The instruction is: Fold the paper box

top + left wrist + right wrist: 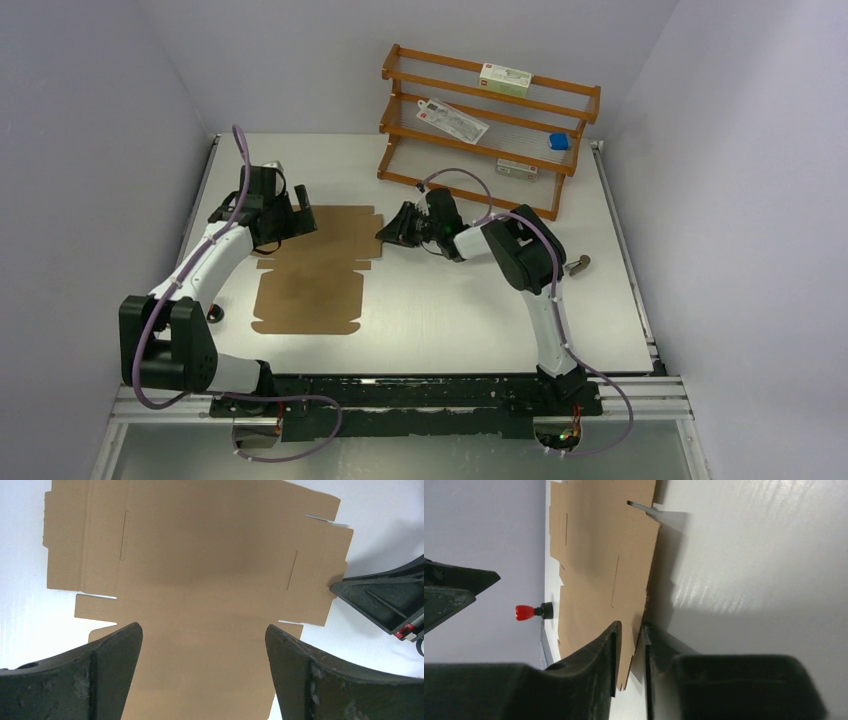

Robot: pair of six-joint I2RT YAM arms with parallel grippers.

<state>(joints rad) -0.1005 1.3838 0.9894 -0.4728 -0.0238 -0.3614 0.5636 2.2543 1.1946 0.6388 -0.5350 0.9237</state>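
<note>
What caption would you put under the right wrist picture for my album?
Right gripper, jaws either side of the flat paper box edge.

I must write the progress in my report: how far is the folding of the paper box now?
Done: nothing folded yet; the paper box lies as a flat sheet on the table. In hand: the right hand pinches its right edge, and the left hand hovers open over its far left part. Left: all the folding, every wall and flap along the crease lines.
</note>
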